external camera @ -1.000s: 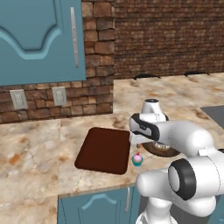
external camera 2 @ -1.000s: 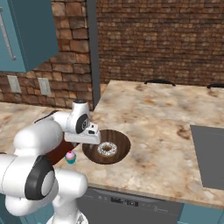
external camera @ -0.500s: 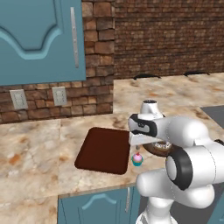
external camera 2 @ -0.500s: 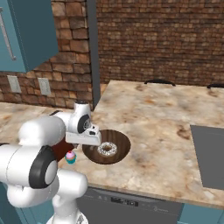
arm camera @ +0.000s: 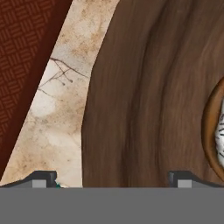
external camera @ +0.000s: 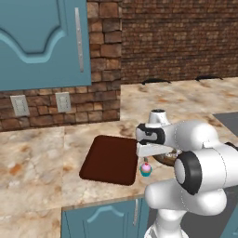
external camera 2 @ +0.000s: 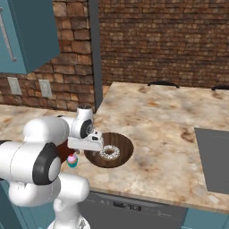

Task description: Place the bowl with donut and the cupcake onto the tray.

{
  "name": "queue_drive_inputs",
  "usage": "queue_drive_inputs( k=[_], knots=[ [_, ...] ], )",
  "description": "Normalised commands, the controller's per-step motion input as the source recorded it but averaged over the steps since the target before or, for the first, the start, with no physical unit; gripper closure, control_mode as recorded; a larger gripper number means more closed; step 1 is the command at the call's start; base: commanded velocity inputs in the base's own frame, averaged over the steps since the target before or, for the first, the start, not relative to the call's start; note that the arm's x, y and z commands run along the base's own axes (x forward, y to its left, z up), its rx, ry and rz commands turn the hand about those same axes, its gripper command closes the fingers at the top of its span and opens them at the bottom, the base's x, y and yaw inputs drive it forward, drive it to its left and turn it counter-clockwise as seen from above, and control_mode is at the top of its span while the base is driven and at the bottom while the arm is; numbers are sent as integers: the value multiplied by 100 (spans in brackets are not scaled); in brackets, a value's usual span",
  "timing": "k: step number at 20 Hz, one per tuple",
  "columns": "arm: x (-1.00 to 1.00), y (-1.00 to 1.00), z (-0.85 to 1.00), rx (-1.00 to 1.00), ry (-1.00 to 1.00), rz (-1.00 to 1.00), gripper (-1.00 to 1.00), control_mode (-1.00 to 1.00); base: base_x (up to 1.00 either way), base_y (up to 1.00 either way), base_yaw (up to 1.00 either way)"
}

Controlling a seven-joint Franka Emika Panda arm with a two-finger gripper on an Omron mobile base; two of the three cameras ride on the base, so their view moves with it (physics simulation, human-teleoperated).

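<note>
Lowered and drawn in since a second ago: the white arm's hand, which sat a little higher over the bowl's near-left edge, now hangs closer above it; the elbow has folded nearer the base. Bowl, donut, cupcake and tray lie where they lay before.

Gripper (arm camera: 111, 177) — jaws fully apart, nothing between them, nothing clamped. In the hand view one dark fingertip (arm camera: 41, 178) sits over the marble counter (arm camera: 57, 109) just outside the bowl's rim, the other over the bowl's inner wood; the rim runs between them. Whether the tips touch the wood cannot be told.

Bowl (external camera 2: 124, 147) — wide, shallow, dark wood grain; rests on the counter just right of the tray, apart from it by a strip of marble.

Donut (external camera 2: 109, 153) — white-iced ring, lying inside the bowl near its middle; its edge shows at the right of the hand view.

Cupcake (external camera: 146, 169) — teal wrapper, pink frosting; stands upright on the counter near the front edge, between the tray's near-right corner and the bowl, under the arm.

Tray (external camera: 109, 159) — flat, reddish-brown, rounded corners; bare, on the counter left of the bowl.

Stovetop panel (external camera 2: 214, 156) — grey, flat, well apart to the right.
</note>
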Motion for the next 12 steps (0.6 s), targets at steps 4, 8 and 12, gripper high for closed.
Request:
queue_drive_inputs(
  k=[4,8,12],
  knots=[
    [1,0,-12,0,2,0,-100,-100,0,0,0],
    [0,0,-1,0,0,0,-100,-100,0,0,0],
    [0,0,0,0,0,0,-100,-100,0,0,0]
  ],
)
